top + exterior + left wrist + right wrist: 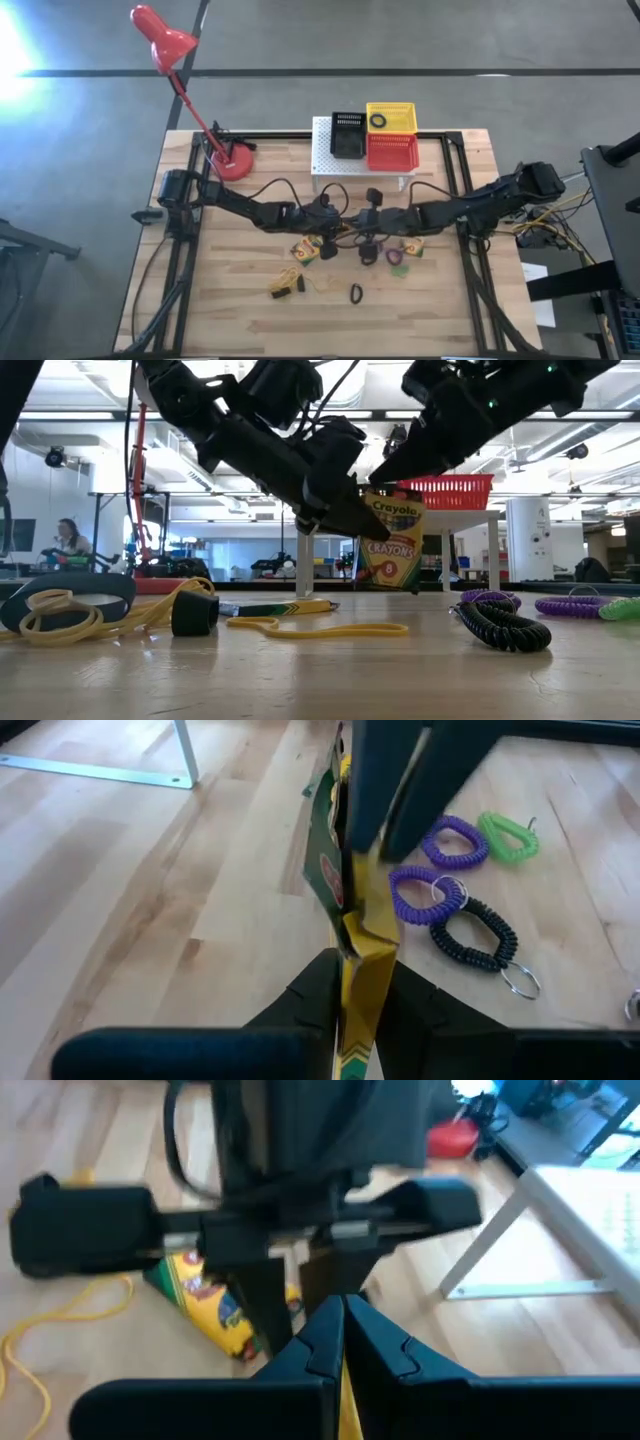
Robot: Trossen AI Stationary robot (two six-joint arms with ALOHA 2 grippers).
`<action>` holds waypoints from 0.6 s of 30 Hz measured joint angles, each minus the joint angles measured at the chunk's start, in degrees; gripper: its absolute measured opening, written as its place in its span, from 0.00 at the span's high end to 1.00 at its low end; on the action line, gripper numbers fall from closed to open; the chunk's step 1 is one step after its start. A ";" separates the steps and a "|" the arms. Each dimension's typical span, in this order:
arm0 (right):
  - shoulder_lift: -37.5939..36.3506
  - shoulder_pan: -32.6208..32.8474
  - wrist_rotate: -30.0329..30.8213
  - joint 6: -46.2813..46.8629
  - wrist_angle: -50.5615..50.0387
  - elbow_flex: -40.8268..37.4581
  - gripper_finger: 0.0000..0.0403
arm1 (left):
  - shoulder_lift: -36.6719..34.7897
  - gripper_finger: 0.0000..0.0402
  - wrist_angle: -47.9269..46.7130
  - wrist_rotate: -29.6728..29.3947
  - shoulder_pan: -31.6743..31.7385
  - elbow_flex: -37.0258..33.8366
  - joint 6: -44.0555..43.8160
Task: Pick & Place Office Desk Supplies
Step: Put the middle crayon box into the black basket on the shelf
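Above the table (240, 310), both tools (365, 520) (385, 470) pinch one crayon box (392, 545).

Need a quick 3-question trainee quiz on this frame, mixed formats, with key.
1. True or false: only the left gripper grips the raised crayon box; the right gripper is clear of it.
2. Which basket on the white stand holds the black ring? A black, B yellow, C red.
3. Fill in: ___ purple coiled key rings lie on the table.

Key:
1. False. Both grippers are shut on the box.
2. B, the yellow basket.
3. Two.
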 joint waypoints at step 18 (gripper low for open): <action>-0.40 -0.13 -1.91 0.53 0.13 0.12 0.98 | -0.02 0.87 -0.44 0.02 -0.15 0.00 -0.04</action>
